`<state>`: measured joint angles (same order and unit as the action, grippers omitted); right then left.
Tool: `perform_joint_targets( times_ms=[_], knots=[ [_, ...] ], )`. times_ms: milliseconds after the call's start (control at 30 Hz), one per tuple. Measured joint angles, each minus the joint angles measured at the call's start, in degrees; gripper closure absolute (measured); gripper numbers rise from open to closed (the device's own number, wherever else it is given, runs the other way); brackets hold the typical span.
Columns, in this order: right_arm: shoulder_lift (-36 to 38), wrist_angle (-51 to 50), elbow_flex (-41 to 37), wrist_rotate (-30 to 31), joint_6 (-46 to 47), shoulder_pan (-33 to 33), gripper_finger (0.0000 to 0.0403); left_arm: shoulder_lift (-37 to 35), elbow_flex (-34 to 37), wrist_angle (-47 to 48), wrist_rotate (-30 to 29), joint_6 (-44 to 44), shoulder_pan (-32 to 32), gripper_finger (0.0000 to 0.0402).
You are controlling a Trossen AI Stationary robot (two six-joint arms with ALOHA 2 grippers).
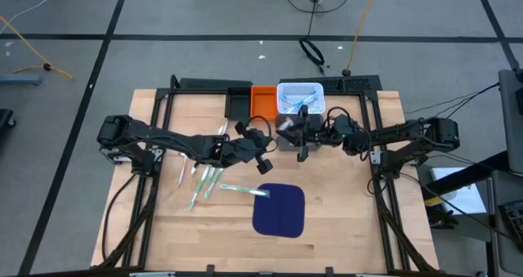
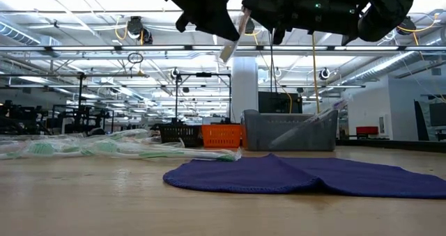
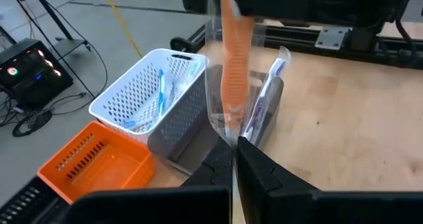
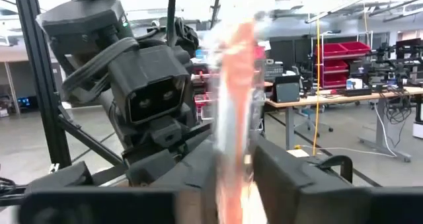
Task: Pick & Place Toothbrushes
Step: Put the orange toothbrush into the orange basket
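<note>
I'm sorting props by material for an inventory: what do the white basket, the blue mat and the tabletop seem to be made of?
White basket: likely moulded plastic, with a smooth rim and regular perforated walls.
Blue mat: looks like soft fabric or knit; matte, lying limp with rumpled edges.
Table: pale wood or wood-look board, with plank seams and grain showing, low sheen.

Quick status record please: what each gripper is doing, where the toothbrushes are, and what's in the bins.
left gripper: shut on an orange packaged toothbrush, raised above the table
right gripper: at the same toothbrush, jaws either side; grip not certain
loose toothbrushes: on the table, left of the blue mat
white bin: holds toothbrushes
grey bin: holds a purple toothbrush
orange bin: looks empty
</note>
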<state>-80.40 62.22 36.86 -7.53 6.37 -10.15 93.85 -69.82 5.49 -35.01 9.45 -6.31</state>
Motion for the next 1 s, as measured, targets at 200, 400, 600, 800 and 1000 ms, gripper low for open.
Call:
perform_joint_targets(
  times_ms=[200, 400, 600, 800, 1000],
  knots=[
    [0.0, -0.64, 0.0, 0.22, -1.26, -0.15, 0.0383, 0.47, 0.0, 0.19, -0.02, -0.28, 0.42, 0.0399],
    [0.0, -0.97, 0.0, 0.23, -1.5, -1.86, 0.0383, -0.02, 0.0, 0.51, -0.04, -3.52, 0.54, 0.035],
    [0.0, -1.44, 0.0, 0.25, -0.63, -6.03, 0.0383, -2.63, -0.04, 5.85, 0.02, -4.61, -0.07, 0.0288],
    [-1.34, -3.07, 1.77, 0.02, 0.18, -11.37, 0.0383, -4.18, 0.07, 11.36, 0.49, -1.75, -1.24, 0.0257],
    [-8.06, -10.55, 9.35, -1.78, -0.87, -16.1, 0.0383, -4.27, 0.07, 11.13, 0.65, -1.43, -2.4, 0.0254]
  ],
)
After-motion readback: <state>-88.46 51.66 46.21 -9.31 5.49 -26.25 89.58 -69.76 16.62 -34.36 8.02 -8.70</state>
